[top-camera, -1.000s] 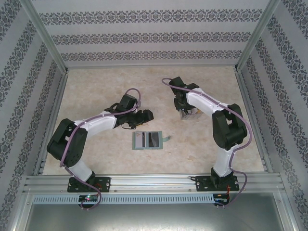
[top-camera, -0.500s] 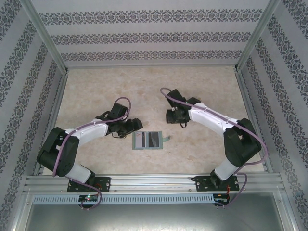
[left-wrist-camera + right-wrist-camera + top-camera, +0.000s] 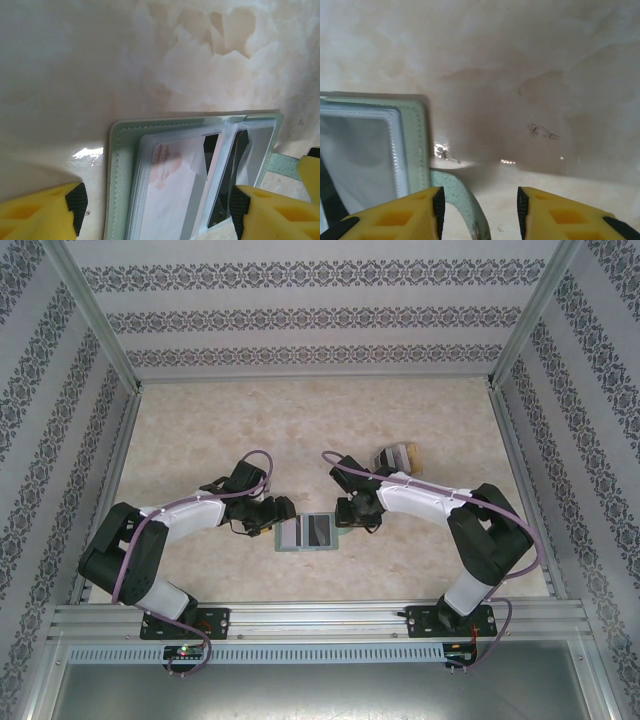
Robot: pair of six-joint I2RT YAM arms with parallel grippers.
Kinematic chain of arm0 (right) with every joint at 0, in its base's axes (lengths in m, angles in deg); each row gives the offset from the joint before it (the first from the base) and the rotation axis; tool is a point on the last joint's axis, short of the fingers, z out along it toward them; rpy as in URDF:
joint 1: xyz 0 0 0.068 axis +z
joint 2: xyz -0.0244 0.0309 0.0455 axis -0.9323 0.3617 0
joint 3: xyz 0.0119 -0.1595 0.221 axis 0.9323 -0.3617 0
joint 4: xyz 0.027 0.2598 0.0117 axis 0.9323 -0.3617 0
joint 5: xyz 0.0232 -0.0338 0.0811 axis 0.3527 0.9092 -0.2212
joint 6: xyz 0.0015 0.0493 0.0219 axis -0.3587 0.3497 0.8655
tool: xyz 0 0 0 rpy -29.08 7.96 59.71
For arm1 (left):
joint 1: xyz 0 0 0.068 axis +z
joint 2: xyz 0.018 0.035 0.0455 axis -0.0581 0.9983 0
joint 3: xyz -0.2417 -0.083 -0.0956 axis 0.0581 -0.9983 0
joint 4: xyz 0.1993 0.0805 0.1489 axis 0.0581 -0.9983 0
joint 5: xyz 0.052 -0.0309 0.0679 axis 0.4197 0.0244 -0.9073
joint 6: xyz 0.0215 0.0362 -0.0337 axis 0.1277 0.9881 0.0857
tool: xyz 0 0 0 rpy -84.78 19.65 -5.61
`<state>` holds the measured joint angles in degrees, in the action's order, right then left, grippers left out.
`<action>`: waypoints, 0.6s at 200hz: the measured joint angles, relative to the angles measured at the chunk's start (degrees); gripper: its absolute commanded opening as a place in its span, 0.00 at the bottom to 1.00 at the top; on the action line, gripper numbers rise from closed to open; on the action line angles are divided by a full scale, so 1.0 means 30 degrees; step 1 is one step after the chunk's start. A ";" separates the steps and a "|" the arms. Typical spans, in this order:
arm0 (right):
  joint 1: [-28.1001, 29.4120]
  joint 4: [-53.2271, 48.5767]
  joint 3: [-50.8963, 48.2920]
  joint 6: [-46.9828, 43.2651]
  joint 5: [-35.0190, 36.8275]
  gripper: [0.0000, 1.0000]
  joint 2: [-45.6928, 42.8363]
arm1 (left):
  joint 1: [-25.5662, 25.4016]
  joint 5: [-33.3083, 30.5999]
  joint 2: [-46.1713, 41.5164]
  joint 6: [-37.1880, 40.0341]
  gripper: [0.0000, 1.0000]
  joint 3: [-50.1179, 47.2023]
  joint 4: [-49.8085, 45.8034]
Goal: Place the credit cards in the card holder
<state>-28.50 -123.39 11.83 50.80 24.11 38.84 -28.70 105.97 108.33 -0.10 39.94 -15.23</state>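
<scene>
The sage-green card holder [image 3: 307, 532] lies open and flat on the table. Its clear inner sleeves hold a pale card with a red print [image 3: 172, 175] and a dark card [image 3: 220, 197]. My left gripper [image 3: 276, 513] is open at the holder's left edge, its fingers straddling the left half [image 3: 157, 212]. My right gripper [image 3: 346, 512] is open at the holder's right edge. The green snap strap [image 3: 462, 200] curves between its yellow fingers [image 3: 479, 212]. Neither gripper holds anything.
A clear plastic box with a tan end [image 3: 397, 457] lies on the table behind the right arm. The marbled tabletop [image 3: 200, 430] is walled on three sides by patterned panels, with a metal rail [image 3: 320, 618] at the near edge.
The right gripper has left the clear box at the back and come down to the holder's right edge. The left gripper has dropped closer to its left edge.
</scene>
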 measured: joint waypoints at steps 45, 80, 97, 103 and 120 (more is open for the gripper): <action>0.0146 0.0576 -0.0211 0.0437 -0.0627 0.17 0.0211 | 0.0182 0.0423 0.0175 0.0117 0.74 0.0007 0.0080; 0.0372 0.1064 -0.0219 0.0539 -0.0998 0.06 0.0554 | 0.0321 0.1297 0.0350 -0.0058 0.67 0.0007 0.0568; 0.0364 0.1107 -0.0248 0.0583 -0.1042 0.04 0.0561 | 0.0240 0.1770 0.0393 -0.0197 0.63 0.0007 0.0903; 0.0372 0.1158 -0.0255 0.0619 -0.1064 0.04 0.0561 | 0.0240 0.1851 0.0386 -0.0248 0.61 0.0007 0.1020; 0.0372 0.1224 -0.0291 0.0641 -0.1064 0.03 0.0561 | 0.0240 0.2055 0.0372 -0.0357 0.57 0.0007 0.1224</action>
<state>-27.39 -119.72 10.95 52.72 20.92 40.53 -27.97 112.13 109.45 -1.17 39.96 -11.56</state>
